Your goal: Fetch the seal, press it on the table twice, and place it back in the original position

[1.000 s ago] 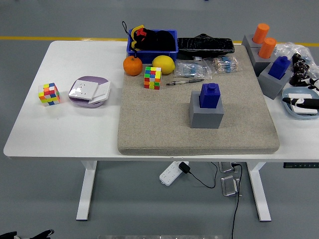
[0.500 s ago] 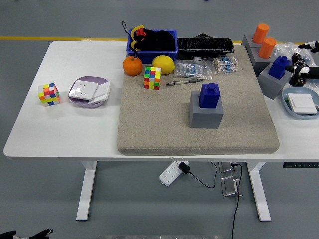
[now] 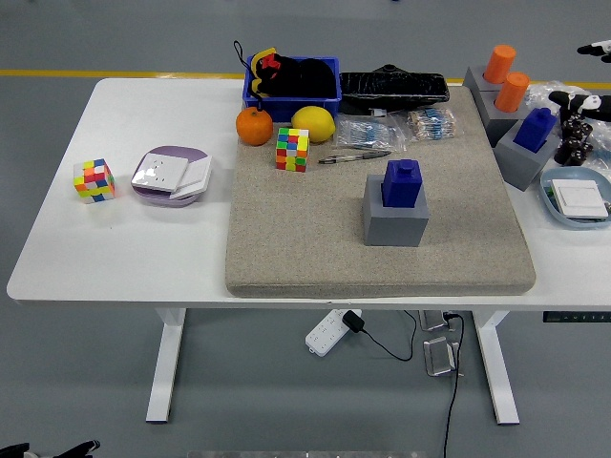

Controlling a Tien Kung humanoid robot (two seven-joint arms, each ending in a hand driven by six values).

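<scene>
Surface (image 3: 143, 248): white, carrying a beige mat (image 3: 315, 239) over its middle and right part.
Seal (image 3: 402, 182): blue block with a small knob on top, seated upright on a grey base (image 3: 393, 221) near the mat's centre; nothing touching it.
Further seals: a second blue one (image 3: 535, 127) on a grey base and two orange ones (image 3: 505, 76) on grey bases, at the surface's right end.
Mat, far edge: orange (image 3: 254, 125), lemon (image 3: 313, 123), colour cube (image 3: 292, 149), pen (image 3: 354, 156), packets of small items in clear wrap (image 3: 401, 127).
Beyond the mat: blue bin (image 3: 292, 93) holding dark items; black pouch (image 3: 393, 86) just beside it.
Left of the mat: second colour cube (image 3: 94, 180); purple and white lidded box (image 3: 171, 175) near it.
Right edge: clear bowl (image 3: 577, 197) with a white card inside.
Right robot hand (image 3: 584, 114): only a partial view at the picture's right edge, above the bowl, well apart from the central seal; cannot tell whether the grip is open or closed.
Left robot hand (image 3: 52, 449): only dark tips low at the bottom left corner, below the surface; cannot tell its state.
</scene>
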